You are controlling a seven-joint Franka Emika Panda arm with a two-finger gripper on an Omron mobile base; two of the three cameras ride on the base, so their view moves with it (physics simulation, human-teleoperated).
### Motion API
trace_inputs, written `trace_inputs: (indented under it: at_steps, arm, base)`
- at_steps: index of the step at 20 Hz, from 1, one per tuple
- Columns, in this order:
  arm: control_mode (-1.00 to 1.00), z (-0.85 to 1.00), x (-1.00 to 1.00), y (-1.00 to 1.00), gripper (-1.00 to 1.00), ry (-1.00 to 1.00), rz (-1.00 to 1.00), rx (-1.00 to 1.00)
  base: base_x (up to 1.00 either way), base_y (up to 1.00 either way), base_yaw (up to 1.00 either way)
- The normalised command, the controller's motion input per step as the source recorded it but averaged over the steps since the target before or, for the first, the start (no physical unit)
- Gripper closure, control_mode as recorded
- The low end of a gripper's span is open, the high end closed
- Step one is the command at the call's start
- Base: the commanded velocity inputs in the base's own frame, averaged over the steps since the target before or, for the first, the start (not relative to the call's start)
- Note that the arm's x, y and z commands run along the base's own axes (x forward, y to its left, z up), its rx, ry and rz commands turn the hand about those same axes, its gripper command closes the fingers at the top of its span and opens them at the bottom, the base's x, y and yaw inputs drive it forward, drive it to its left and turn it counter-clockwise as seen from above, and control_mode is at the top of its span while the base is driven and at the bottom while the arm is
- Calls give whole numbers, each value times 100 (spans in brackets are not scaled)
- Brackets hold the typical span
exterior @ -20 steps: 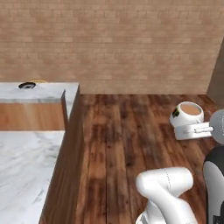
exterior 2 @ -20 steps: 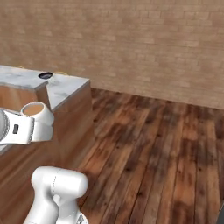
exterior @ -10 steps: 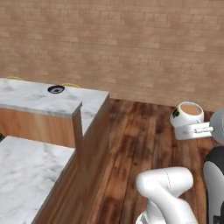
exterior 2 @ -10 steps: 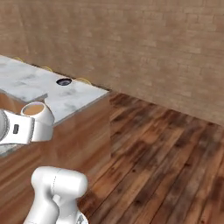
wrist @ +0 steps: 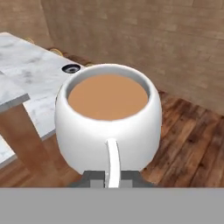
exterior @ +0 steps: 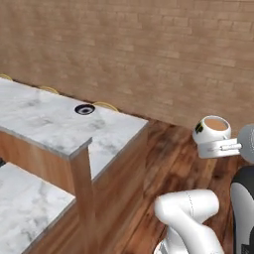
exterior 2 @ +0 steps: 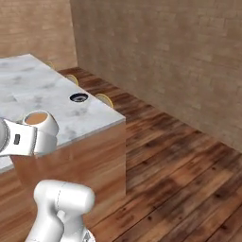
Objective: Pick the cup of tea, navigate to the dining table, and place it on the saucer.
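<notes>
The cup of tea (exterior: 213,130), a white cup full of brown liquid, is held upright in the air, and my gripper (exterior: 216,145) is shut on its lower part. In the hand view the cup of tea (wrist: 108,122) stands large just above my gripper (wrist: 111,177). From the right base view the cup of tea (exterior 2: 40,125) hangs in front of the dining table (exterior 2: 28,85). The saucer (exterior: 85,109), small and black, lies on the marble dining table (exterior: 39,124) near its far edge. It also appears as the saucer (exterior 2: 78,98) and, beyond the cup, the saucer (wrist: 70,68).
The table has a raised marble ledge and a lower slab (exterior: 22,208) on a brown wooden base. Yellow round seat tops (exterior 2: 103,99) stand behind the table by the brick wall (exterior: 149,54). Wooden floor (exterior 2: 179,179) lies to the right of the table.
The whole picture has shifted because the base moved: the table and saucer now sit nearer and further into view. The cup stays in the shut gripper, in the same place in the views.
</notes>
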Motion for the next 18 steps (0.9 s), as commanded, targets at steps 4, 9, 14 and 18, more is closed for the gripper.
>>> trace_inputs:
  at_steps: [4, 9, 14, 18]
  arm:
    - [100, 0, 0, 0, 100, 0, 0, 0]
    - [100, 0, 0, 0, 100, 0, 0, 0]
    - [100, 0, 0, 0, 100, 0, 0, 0]
    - [100, 0, 0, 0, 100, 0, 0, 0]
  base:
    - [64, -63, 46]
    - [62, -61, 47]
    - [59, -60, 48]
    - [54, -59, 49]
